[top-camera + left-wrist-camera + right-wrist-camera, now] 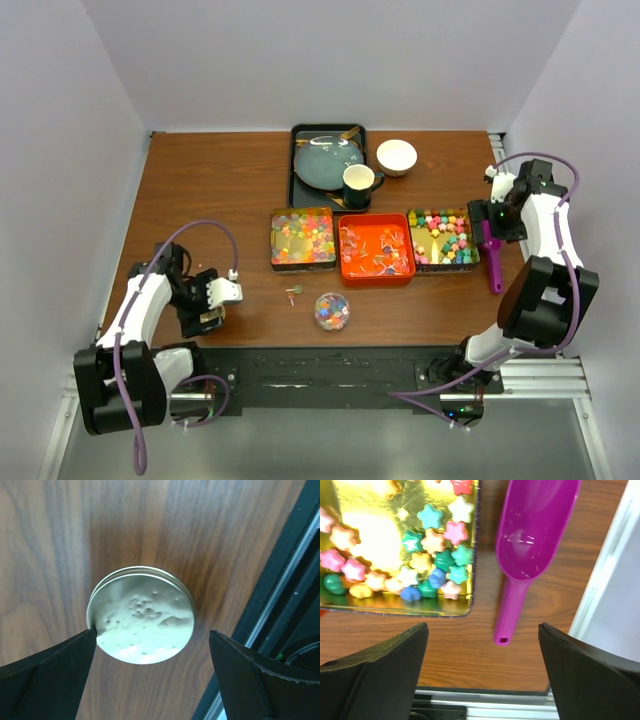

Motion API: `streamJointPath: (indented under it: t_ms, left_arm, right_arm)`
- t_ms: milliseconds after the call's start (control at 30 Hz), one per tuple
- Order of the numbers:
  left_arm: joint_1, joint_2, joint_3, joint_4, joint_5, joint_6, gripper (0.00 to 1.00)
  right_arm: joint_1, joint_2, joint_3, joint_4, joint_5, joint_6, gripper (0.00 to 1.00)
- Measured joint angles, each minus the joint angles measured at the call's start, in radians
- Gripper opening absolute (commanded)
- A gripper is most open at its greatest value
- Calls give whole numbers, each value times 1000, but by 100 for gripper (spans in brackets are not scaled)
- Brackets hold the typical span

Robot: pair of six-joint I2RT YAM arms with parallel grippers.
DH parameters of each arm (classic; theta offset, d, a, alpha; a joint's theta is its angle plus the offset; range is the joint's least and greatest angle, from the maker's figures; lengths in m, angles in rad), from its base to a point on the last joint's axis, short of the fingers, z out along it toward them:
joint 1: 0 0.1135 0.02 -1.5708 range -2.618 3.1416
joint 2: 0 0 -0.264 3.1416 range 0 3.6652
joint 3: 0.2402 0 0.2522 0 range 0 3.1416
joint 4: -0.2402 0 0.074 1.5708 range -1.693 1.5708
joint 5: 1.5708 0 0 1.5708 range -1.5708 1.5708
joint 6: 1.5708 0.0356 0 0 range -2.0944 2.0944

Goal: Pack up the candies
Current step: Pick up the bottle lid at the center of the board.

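The candies lie in three trays: gummies in the left tray, wrapped pieces in the orange tray, and pastel stars in the gold tray, whose stars also show in the right wrist view. A small clear jar holds candies and has no lid on. Its gold lid lies flat on the table. My left gripper is open and empty above the lid, one finger at its edge. My right gripper is open and empty over the purple scoop's bowl end.
A black tray with a dark plate and a mug stands at the back, a white bowl next to it. Two loose candies lie left of the jar. The table's near edge and metal rail are well clear of my right gripper.
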Motion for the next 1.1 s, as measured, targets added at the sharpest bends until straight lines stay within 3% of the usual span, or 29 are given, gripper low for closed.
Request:
streamJointPath:
  t_ms: [500, 933, 1000, 1100]
  left_arm:
    - [0, 68, -19, 114, -48, -25, 100]
    - [-39, 99, -7, 156, 25, -44, 100]
    - [-40, 111, 0, 163, 30, -54, 97]
    - [-40, 123, 6, 171, 39, -58, 84]
  right_arm:
    - [1, -8, 23, 11, -121, 11, 99]
    - [31, -8, 23, 29, -145, 39, 99]
    - [32, -8, 23, 31, -146, 41, 99]
    - [39, -8, 24, 32, -147, 43, 98]
